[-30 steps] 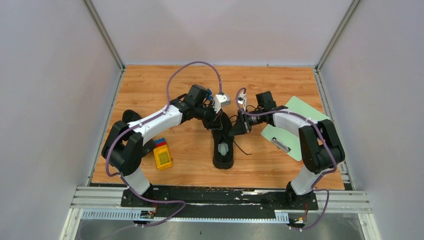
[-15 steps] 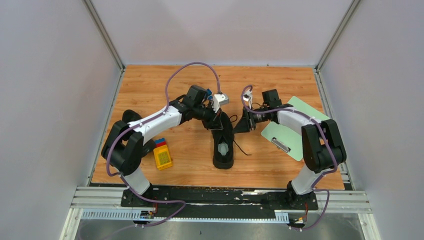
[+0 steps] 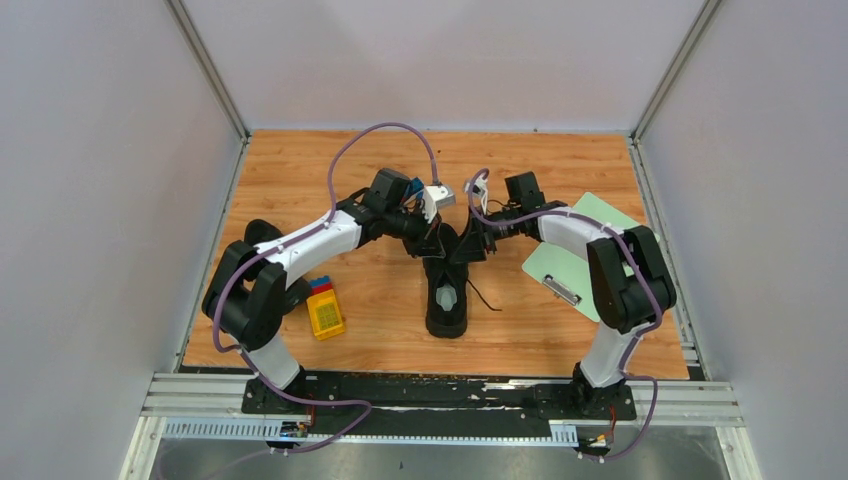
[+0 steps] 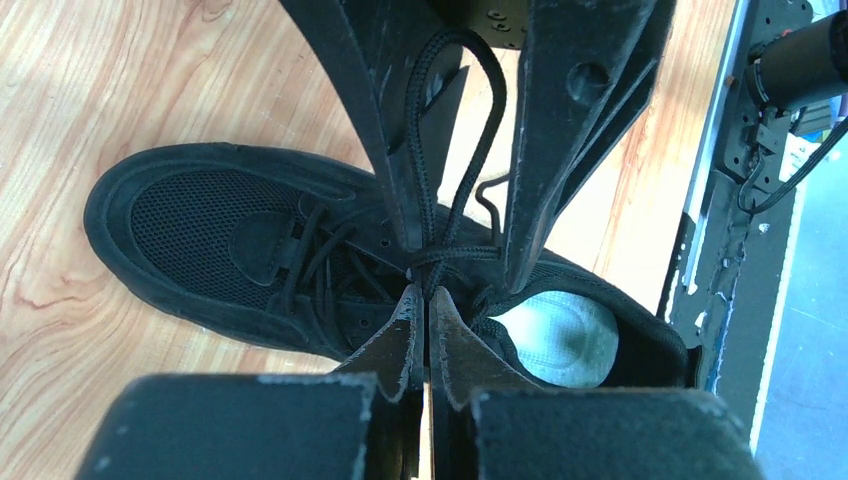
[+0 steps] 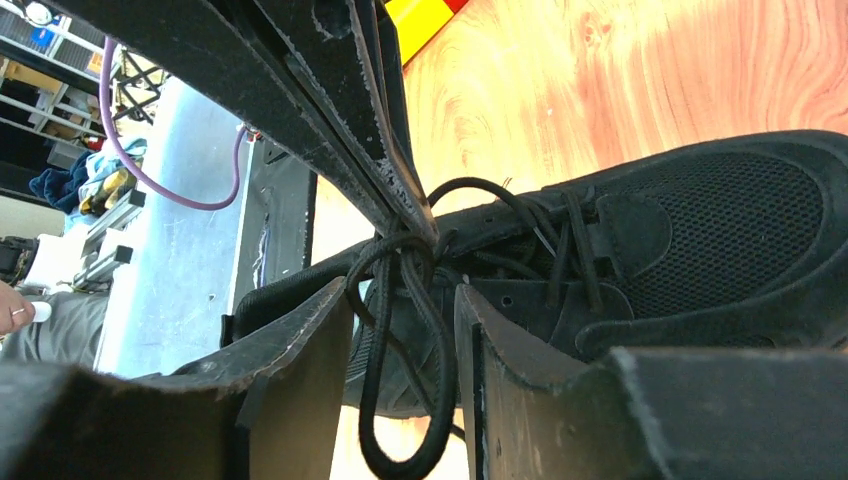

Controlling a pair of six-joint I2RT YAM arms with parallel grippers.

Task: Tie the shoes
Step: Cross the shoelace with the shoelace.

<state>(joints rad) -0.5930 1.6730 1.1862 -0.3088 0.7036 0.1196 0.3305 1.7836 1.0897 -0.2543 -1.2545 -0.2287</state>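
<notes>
Overhead: left gripper (image 3: 438, 250) and right gripper (image 3: 470, 248) meet tip to tip over the shoe (image 3: 447, 300), so both reach its tie.
Left wrist: fingers together, clamped on the lace (image 4: 460, 254) at the crossing just off their tips, I'd guess to keep the knot snug.
Right wrist: fingers apart, gripping nothing; a loop hangs between them.
Second shoe: perhaps the dark shape (image 3: 262, 232) well left of both.

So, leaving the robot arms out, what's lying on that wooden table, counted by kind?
Black sneakers: 2, the middle sneaker and a second sneaker, mostly hidden at the left
Green clipboard: 1
Yellow boxy item: 1
Total: 4
</notes>
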